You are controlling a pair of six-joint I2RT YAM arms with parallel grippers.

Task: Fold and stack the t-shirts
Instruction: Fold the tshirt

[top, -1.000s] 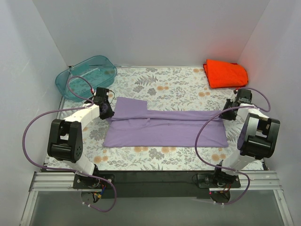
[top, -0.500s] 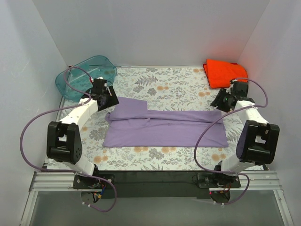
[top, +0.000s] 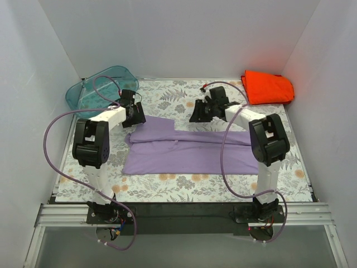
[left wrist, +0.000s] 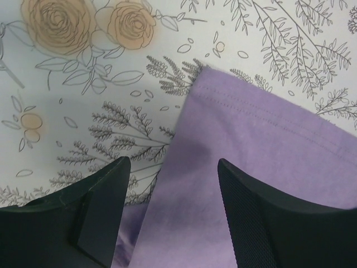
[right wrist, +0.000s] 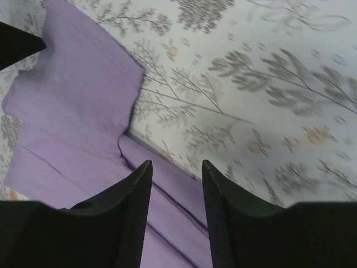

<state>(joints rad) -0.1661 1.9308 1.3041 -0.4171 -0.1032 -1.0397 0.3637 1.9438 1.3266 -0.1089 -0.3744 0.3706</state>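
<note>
Jaws now farther inward, lavender shirt (top: 195, 152) beneath the left pair

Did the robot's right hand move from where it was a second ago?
Yes. The right gripper swung leftward, away from the orange-red shirt in the corner, to the purple shirt's far edge.

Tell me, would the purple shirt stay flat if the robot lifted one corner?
Probably not: the purple shirt lies in soft folds, so it would likely droop. It looks thin, so probably light. Pushed, it might bunch up rather than slide.
</note>
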